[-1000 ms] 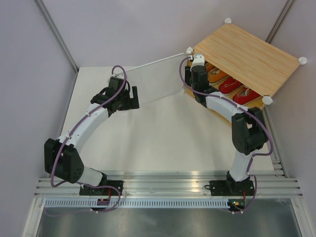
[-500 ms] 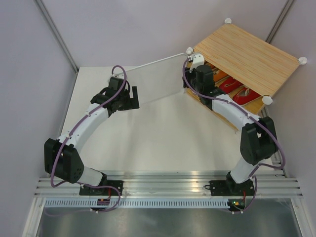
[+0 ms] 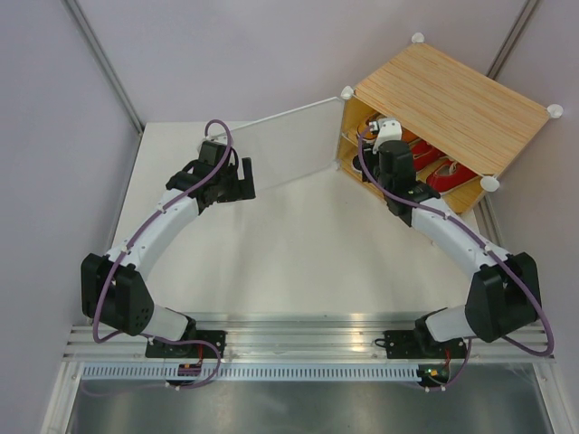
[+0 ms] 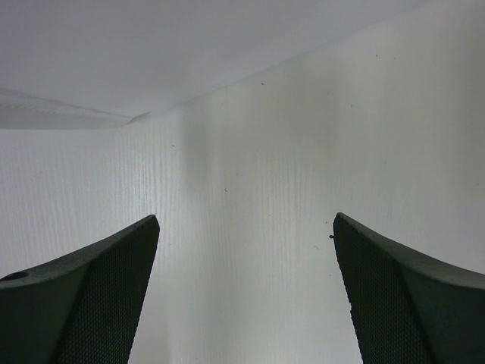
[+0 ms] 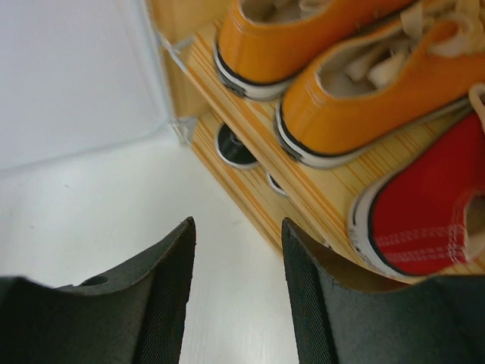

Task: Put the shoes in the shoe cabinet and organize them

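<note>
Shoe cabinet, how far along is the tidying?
Done: orange shoes and a red shoe sit on the shelf. In hand: nothing; the right gripper is open and empty at the shelf, the left gripper open by the door. Left: the door stands open, probably to be closed.

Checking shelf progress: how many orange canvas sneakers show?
2: one orange canvas sneaker beside the other on the wood-grain shelf, heels outward, next to a red canvas sneaker; more may be hidden.
</note>
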You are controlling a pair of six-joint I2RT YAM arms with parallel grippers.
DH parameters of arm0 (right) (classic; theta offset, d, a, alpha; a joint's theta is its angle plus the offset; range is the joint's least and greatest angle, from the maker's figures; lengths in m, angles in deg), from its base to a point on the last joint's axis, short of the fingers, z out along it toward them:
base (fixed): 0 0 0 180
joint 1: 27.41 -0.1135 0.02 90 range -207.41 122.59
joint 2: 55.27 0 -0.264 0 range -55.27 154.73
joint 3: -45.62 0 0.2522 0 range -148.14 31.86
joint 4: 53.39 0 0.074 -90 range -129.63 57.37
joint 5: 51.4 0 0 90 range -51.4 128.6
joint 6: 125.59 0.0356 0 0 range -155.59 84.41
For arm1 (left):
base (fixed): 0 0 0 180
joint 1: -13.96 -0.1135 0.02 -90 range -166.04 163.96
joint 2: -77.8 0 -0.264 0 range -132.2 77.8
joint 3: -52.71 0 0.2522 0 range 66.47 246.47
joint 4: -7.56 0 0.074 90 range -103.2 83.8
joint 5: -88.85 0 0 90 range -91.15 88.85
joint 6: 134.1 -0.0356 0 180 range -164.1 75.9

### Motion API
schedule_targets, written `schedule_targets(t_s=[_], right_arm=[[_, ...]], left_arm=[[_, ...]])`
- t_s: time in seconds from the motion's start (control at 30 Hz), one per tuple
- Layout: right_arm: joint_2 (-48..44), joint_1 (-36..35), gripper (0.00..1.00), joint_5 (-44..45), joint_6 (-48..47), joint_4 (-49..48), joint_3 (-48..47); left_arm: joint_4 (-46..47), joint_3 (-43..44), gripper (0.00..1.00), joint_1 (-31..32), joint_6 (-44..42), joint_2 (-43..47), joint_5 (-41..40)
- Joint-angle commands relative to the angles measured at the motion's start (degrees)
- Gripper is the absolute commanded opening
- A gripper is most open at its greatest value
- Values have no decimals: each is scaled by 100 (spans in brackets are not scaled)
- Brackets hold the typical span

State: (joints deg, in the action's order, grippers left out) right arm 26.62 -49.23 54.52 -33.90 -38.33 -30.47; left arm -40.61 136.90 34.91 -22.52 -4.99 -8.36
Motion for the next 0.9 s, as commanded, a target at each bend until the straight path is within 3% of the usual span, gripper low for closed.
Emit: schedule_targets(t_s=[0.0,0.47,0.87], right_arm=[[-313,169,55,447,164,283,247],[-498,829,55,1343,446,221,739],[-894,855,55,720,622,406,766]], left_arm=[[22,41,98,-30,153,43,87],[22,32,98,-38,153,61,78],[22,40,98,-38,162,34,105]])
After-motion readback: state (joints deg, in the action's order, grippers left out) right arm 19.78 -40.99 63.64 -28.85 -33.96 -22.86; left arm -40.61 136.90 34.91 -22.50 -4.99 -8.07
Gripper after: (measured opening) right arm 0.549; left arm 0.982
